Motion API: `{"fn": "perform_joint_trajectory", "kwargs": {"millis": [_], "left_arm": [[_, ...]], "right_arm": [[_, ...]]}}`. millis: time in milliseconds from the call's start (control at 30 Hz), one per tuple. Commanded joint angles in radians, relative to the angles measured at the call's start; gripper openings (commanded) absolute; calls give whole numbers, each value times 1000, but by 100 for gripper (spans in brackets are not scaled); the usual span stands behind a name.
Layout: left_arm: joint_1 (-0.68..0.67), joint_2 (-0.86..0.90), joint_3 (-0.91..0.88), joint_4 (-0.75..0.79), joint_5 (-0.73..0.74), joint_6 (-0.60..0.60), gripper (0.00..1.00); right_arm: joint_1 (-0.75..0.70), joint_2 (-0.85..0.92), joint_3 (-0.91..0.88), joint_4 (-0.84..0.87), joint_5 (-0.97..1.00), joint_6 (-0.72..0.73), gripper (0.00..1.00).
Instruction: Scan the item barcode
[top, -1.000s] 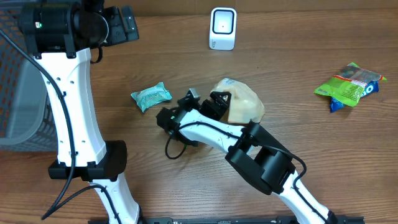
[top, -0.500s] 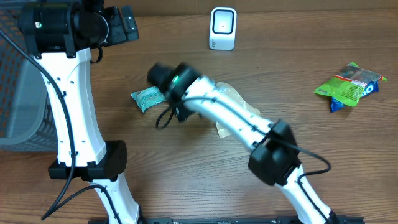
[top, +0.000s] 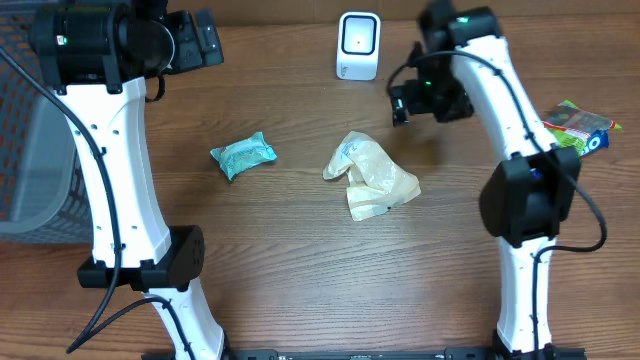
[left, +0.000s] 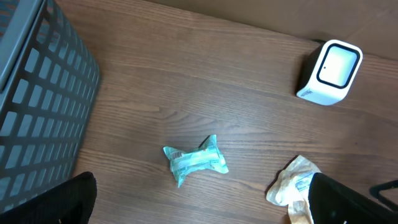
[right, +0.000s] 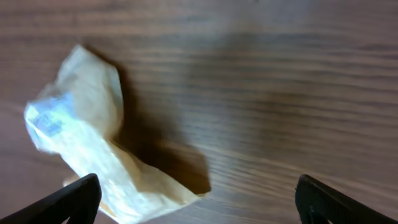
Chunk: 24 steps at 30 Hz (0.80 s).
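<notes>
Teal packet (top: 243, 155) lies between basket (top: 18, 130) and beige bag (top: 372, 178).

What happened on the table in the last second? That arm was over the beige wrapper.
The right arm swung off the beige wrapper, first left, then to the far right; the right gripper now hangs open and empty beside the white scanner. The wrapper lies uncovered, slightly shifted. The left arm, teal packet and green snack bag stayed put.
</notes>
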Motion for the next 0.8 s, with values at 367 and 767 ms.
{"fn": "perform_joint_trajectory", "kwargs": {"millis": [367,767], "left_arm": [[-6,-18,-2,2,-3,-6,100],[-6,-18,-2,2,-3,-6,100]], "right_arm": [[27,-26,-417,243,-395,-293,100],[11,-36,-344,195,-469,-281,4]]}}
